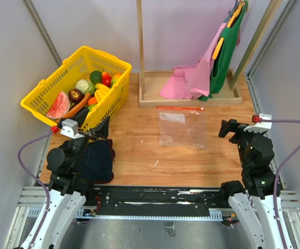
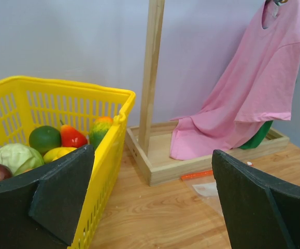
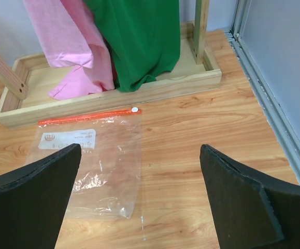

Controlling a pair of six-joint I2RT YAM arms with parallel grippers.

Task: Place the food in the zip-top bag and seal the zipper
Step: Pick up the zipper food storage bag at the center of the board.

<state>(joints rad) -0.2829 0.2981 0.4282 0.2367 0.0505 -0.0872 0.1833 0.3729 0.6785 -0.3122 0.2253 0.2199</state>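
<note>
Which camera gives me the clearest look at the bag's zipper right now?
The right wrist view: the zipper runs unobstructed end to end, its white slider visible. The top external view shows the zipper whole but small; the left wrist view catches only a short orange stretch.

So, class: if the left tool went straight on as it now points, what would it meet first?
Probably the light wooden rack base, though the yellow plastic basket beside that path might be clipped; depth is unclear.
</note>
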